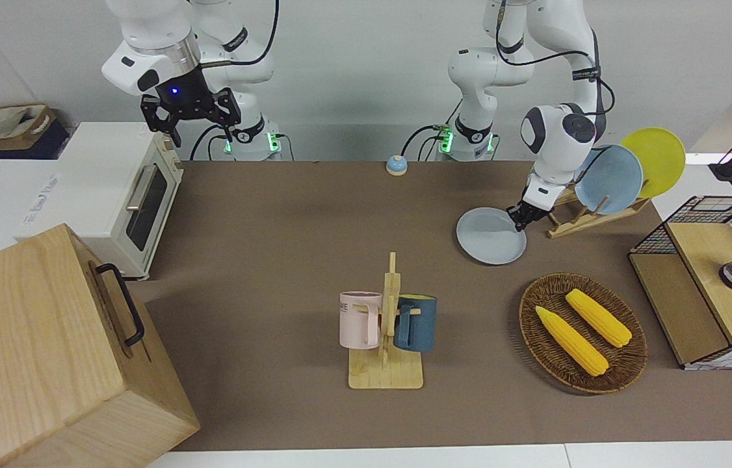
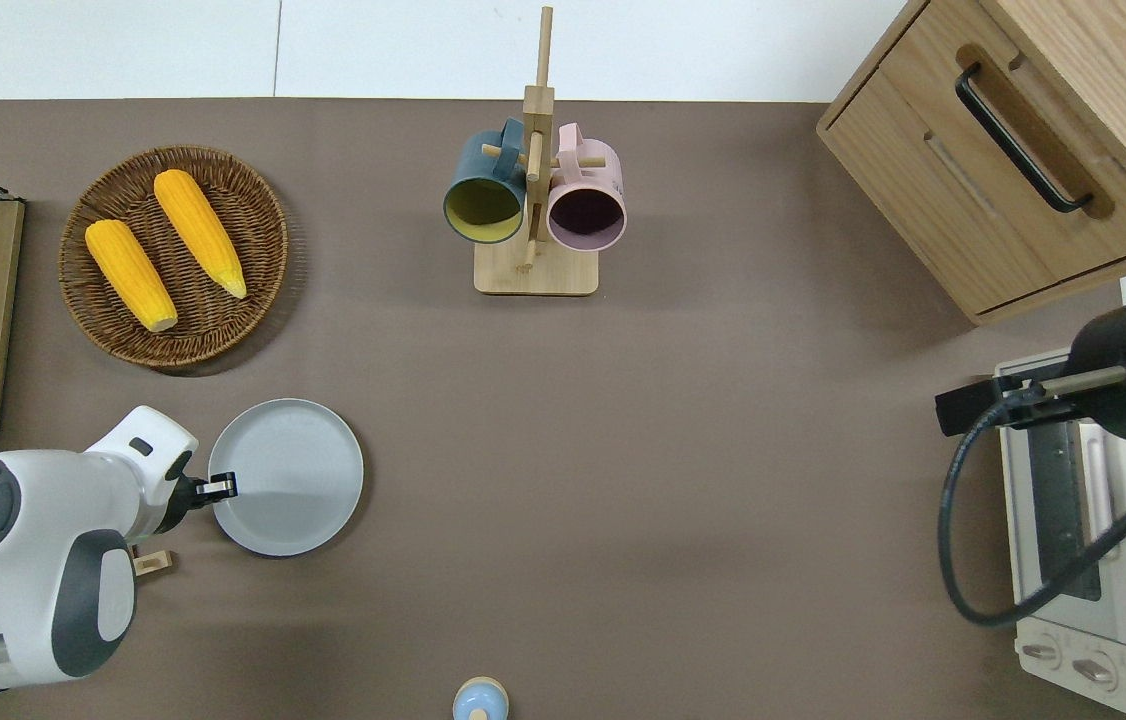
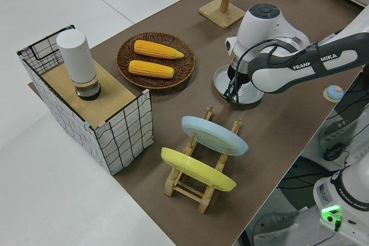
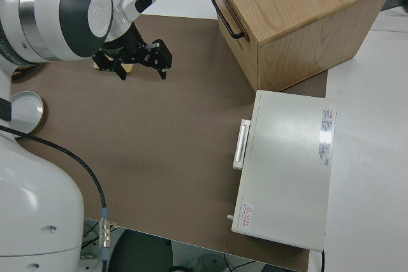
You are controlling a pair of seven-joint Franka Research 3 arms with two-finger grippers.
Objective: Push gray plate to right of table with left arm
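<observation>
Brown matte cover spans the table (image 2: 623, 450), and from my remote station I read the gray plate (image 2: 288, 477) lying flat on it near the left arm's end. My left tool (image 2: 220, 487) sits low at the plate's rim on the side toward that end, its fingers drawn narrow and gripping the rim. A wide bare stretch of cover runs from the plate toward the right arm's end, up to the white toaster oven (image 2: 1088, 560) and the wooden drawer cabinet (image 2: 1023, 150). Farther from the robots than the plate, a wicker basket (image 2: 263, 205) holds two corn cobs (image 2: 198, 232) side by side. A wooden mug rack (image 2: 535, 200) carries a teal mug (image 2: 481, 195) and a pink mug (image 2: 585, 205). Just beside the plate, toward the table's end, a wooden dish rack (image 1: 590, 218) holds a sky-blue plate (image 1: 613, 179) and a yellow plate (image 1: 658, 159) on edge. A wire crate (image 3: 86, 102) bears a white cylinder (image 3: 78, 64). My right tool (image 1: 190, 114) is parked, fingers spread wide.
</observation>
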